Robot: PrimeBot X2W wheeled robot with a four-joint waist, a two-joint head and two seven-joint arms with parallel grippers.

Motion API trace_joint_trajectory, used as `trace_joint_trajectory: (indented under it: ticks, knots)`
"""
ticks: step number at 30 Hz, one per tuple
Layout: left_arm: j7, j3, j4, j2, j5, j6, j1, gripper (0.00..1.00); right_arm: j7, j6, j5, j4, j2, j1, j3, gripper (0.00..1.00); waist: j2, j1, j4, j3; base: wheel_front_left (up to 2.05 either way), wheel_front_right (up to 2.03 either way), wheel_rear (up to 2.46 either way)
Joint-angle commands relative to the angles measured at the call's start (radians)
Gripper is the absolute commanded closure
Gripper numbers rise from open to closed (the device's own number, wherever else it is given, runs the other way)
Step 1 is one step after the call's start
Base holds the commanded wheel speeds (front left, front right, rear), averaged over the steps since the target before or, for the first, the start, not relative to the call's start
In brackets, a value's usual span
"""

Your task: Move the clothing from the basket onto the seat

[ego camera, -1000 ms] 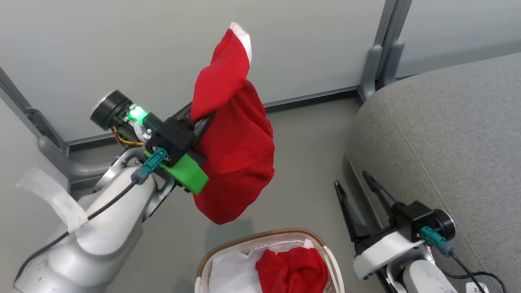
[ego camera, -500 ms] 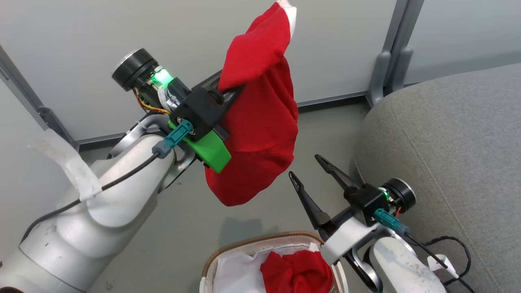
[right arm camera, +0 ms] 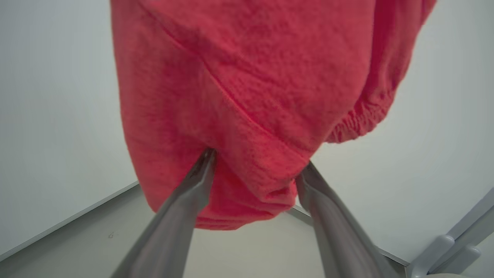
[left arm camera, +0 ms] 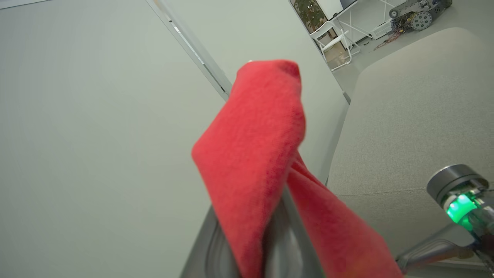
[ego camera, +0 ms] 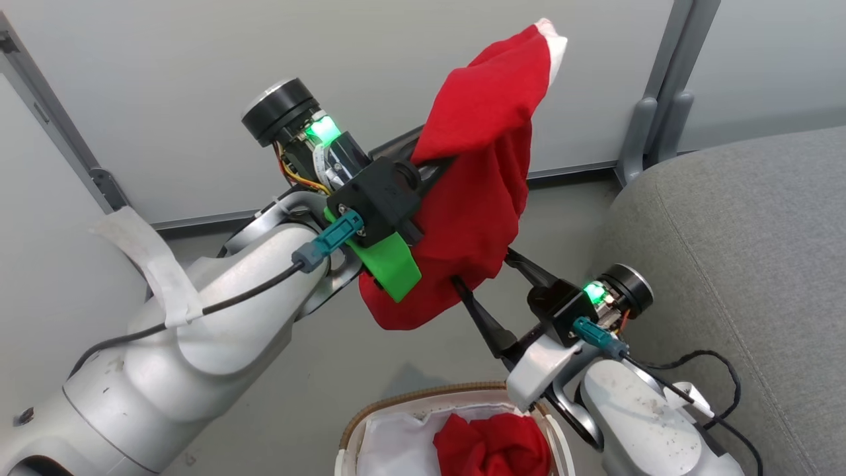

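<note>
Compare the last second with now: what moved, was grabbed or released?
The right gripper rose from beside the seat to the hanging red garment; its open fingers now straddle its lower fold. The left gripper, still shut on it, carried it nearer the seat. The other garment stayed in the basket. The camera shifted too.

Garment (ego camera: 476, 198): centre, hung from left gripper (ego camera: 436, 152), above floor (ego camera: 330, 344).
Right gripper (ego camera: 482, 268): at 5 o'clock of it, fingers (right arm camera: 181, 216) at either side of lower hem.
Basket (ego camera: 396, 400): at 6 o'clock, on floor, second garment (ego camera: 492, 446) inside.
Seat (ego camera: 727, 251): at 3 o'clock, beyond right gripper.
Wall (ego camera: 165, 79): 12 o'clock, behind.
</note>
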Motion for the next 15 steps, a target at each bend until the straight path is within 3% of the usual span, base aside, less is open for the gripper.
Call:
trace_joint_trajectory:
  ticks: [1, 8, 9, 12, 15]
  knots:
    - [-0.006, -0.006, -0.005, -0.002, -0.007, -0.002, -0.013, 1.00, -0.002, -0.001, 0.001, 0.000, -0.003, -0.020, 0.010, 0.00, 0.0000, 0.0000, 0.003, -0.002, 0.00, 0.00, 0.00]
    - [-0.006, -0.021, -0.011, 0.000, -0.039, -0.002, 0.010, 1.00, -0.002, -0.001, 0.025, 0.009, -0.003, -0.069, 0.090, 0.00, 0.0000, 0.0000, 0.007, -0.008, 0.00, 0.00, 0.00]
    - [-0.007, -0.021, -0.010, -0.001, -0.043, -0.002, 0.014, 1.00, -0.002, -0.001, 0.030, 0.014, -0.004, -0.075, 0.100, 0.34, 0.0000, 0.0000, 0.008, -0.009, 0.00, 0.00, 0.00]
    - [-0.007, -0.012, 0.000, -0.002, -0.063, 0.003, 0.031, 1.00, -0.002, -0.001, 0.044, 0.021, -0.003, -0.088, 0.114, 1.00, 0.0000, 0.0000, 0.008, -0.010, 0.00, 0.00, 0.00]
    - [-0.011, 0.023, 0.015, -0.001, -0.115, 0.025, 0.076, 1.00, -0.002, -0.001, 0.058, 0.006, -0.003, -0.082, 0.116, 1.00, 0.0000, 0.0000, 0.006, -0.008, 0.00, 0.00, 0.00]
